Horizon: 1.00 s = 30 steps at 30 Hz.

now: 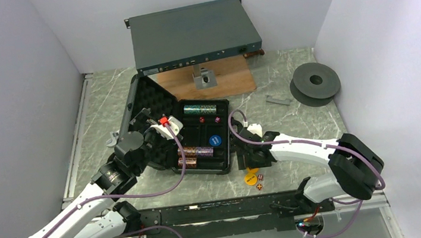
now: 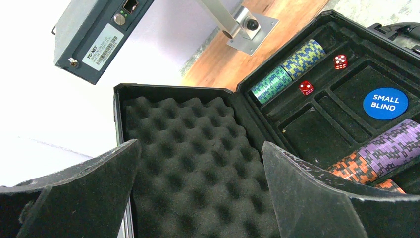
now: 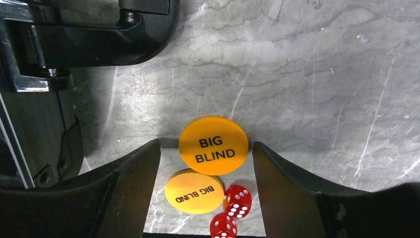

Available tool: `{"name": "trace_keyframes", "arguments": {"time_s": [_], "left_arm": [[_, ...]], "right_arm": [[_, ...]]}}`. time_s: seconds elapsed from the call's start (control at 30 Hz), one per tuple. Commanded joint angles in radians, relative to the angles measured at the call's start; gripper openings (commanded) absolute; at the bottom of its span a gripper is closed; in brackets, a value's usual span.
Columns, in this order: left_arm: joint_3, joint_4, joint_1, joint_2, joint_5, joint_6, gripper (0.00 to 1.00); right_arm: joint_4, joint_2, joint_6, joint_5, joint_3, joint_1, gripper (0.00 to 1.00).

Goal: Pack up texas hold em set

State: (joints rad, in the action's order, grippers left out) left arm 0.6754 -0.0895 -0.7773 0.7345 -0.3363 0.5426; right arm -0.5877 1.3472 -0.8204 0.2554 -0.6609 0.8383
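- The black case lies open at the table's centre, with its foam-lined lid swung out towards 9 o'clock.
- In the tray, a green-and-yellow chip stack lies at 12 o'clock and a purple-and-orange chip stack at 6 o'clock. Between them sit the blue SMALL BLIND disc and two red dice.
- On the table at 4 o'clock from the case lie an orange BIG BLIND disc, a yellow BIG BLIND disc and two more red dice.
- The left gripper hangs over the foam lid, fingers spread fully wide and empty.
- The right gripper is partly open. Its fingers flank the orange disc, with a sliver of table showing on each side, and grip nothing.
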Motion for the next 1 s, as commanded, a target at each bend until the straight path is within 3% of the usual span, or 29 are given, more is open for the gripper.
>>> {"name": "trace_keyframes", "arguments": {"time_s": [0.0, 0.97], "left_arm": [[0.012, 0.018, 0.004, -0.016, 0.013, 0.011, 1.0], [0.01, 0.019, 0.003, -0.009, 0.013, 0.011, 1.0]], "right_arm": [[0.031, 0.01, -0.001, -0.006, 0.008, -0.004, 0.71], [0.072, 0.066, 0.003, -0.014, 0.041, -0.004, 0.72]]}}
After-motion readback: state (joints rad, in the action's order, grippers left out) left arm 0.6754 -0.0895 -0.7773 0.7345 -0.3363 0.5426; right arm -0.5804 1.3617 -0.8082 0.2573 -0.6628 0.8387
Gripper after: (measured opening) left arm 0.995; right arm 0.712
